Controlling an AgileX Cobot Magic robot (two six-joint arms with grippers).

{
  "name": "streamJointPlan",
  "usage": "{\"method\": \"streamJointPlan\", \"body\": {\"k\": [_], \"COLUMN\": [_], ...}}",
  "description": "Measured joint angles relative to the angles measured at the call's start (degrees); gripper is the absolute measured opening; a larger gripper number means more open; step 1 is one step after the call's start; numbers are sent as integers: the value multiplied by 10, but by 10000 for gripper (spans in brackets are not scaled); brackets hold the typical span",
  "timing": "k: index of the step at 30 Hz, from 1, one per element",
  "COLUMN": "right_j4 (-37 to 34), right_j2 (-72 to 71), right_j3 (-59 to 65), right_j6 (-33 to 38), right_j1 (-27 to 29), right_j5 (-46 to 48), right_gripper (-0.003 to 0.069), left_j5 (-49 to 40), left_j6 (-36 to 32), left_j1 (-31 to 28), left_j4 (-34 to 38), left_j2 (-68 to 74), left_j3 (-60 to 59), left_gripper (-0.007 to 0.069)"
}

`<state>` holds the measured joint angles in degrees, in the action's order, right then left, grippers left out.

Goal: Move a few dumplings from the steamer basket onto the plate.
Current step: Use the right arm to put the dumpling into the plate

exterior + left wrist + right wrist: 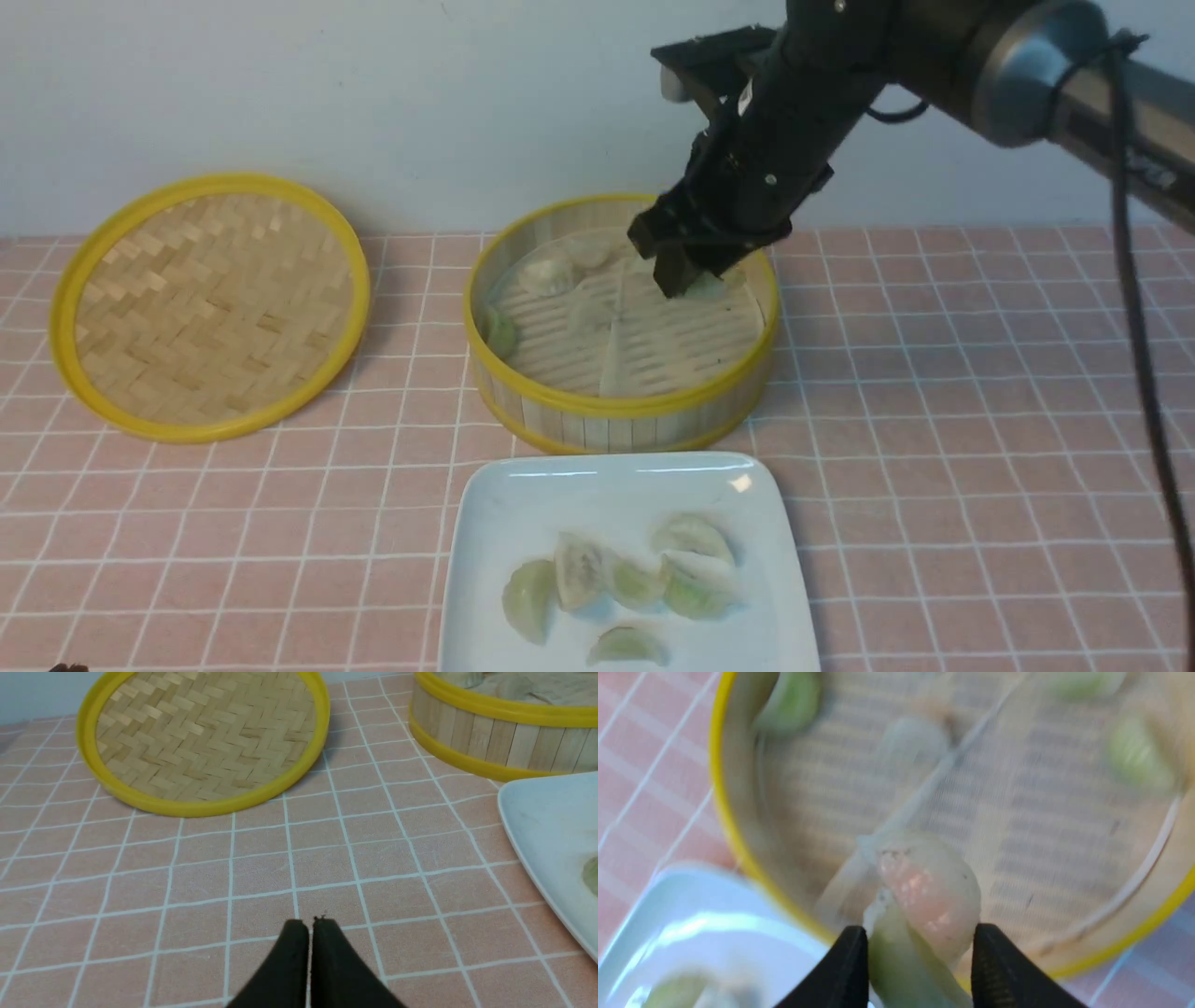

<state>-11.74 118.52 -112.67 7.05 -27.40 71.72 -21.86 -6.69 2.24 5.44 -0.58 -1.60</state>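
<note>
Dumplings (527, 599) in two places, some on the plate (485, 560), more in the steamer basket (616, 420); six visible on the plate, grouped toward its middle; one of these lies at the near side of the group. Basket dumplings sit apart on the slatted floor, one by the left wall, a couple toward the back left; their edges look blurry. Right gripper (920, 947) holding dumpling material between its fingertips, a pale green piece plus a translucent lump with pinkish filling; can't tell if that's one dumpling or two; jaws part-way apart around it, over the basket. Left gripper (310, 926) narrow, fingertips together, nothing between them, over the checked tablecloth (187, 924). Plate white, squarish, right in front of the basket, nearer the camera; basket upright, round, yellow rims. Woven lid (219, 308) with yellow rim to the left of the basket, apart from it; pale wall (327, 93) behind everything; black cable (1134, 308) hangs from right arm (1013, 75).
</note>
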Motion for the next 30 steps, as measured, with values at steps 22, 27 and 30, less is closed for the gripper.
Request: {"method": "streamJointPlan", "body": {"k": [22,27,30], "right_j4": [-44,-6,22], "right_j2": [-75,-75,-75], "right_j3": [313,314,314], "right_j6": [3,3,-14], "right_j1": [-134,-156,-156], "right_j5": [-23,-21,-21], "right_gripper": [264,264,278], "left_j5": [0,0,0], "left_j6": [0,0,0], "left_j1": [0,0,0], "left_j4": [0,0,0], "left_j2": [0,0,0], "left_j3": [0,0,0], "left_gripper": [-6,-6,-6]}}
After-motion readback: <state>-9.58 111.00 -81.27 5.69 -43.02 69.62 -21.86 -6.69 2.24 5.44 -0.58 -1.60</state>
